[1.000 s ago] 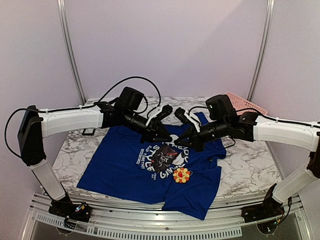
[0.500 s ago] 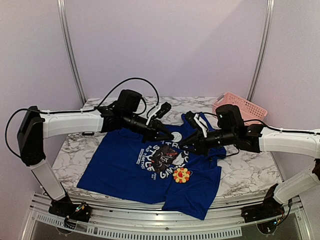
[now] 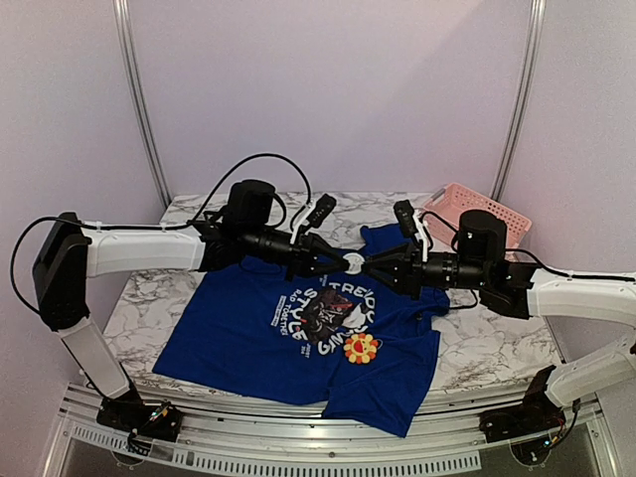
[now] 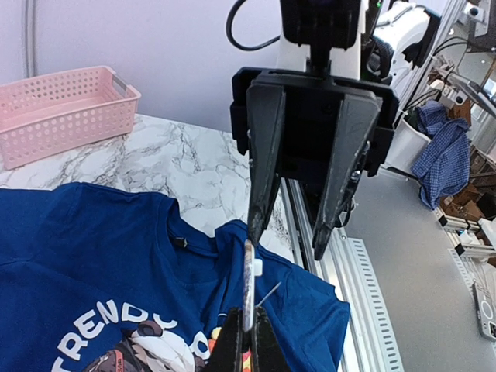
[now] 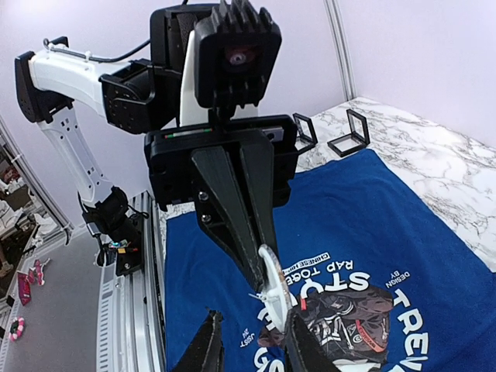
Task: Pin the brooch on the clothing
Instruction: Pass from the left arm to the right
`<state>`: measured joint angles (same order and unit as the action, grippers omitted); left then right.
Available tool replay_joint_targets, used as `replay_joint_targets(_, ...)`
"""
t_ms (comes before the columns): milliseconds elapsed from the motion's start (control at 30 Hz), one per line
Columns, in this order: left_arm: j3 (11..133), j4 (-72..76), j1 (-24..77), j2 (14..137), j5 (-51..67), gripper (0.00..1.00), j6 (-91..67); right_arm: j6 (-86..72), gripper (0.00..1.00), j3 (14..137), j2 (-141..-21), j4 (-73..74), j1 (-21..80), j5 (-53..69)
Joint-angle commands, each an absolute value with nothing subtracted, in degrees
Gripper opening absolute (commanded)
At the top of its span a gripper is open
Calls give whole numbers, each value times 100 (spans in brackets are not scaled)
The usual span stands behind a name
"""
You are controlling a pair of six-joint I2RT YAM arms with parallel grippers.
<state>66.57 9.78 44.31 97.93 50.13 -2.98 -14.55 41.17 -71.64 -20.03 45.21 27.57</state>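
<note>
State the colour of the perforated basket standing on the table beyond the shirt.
The basket is pale pink; the left wrist view shows it best.

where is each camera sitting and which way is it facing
top external: above and behind the bases, looking down at the blue shirt on the table; both arms show
left wrist: on the left arm, facing the right gripper; left fingers at bottom
right wrist: on the right arm, facing the left gripper; right fingers at bottom
shared: both wrist views show the small white disc the left gripper pinches
</note>
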Motion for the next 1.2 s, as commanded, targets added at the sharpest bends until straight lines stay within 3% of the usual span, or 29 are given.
replay_joint_targets(0,6540,1270,4421,9598,5045,0,-458,-1667,22,4066,-7246,-2535,4437,2724)
replay_joint_targets(367,6410,1784,4426,9591,5120,0,-767,-1834,18,4107,-7531,-2475,4289,2843)
replay_joint_targets(567,6407,1837,4421,9615,5150,0,-788,-1885,22,4081,-7626,-2581,4222,2971)
replay_joint_targets(800,6416,1933,4447,9680,5153,0,-860,-1834,16,4223,-7837,-2832,4223,3404)
replay_joint_targets(933,6407,1968,4465,9703,5127,0,-905,-1831,7,4288,-7964,-2885,4215,3522)
replay_joint_targets(1167,6407,1960,4474,9749,5120,0,-950,-1879,12,4259,-7909,-2941,4188,3487)
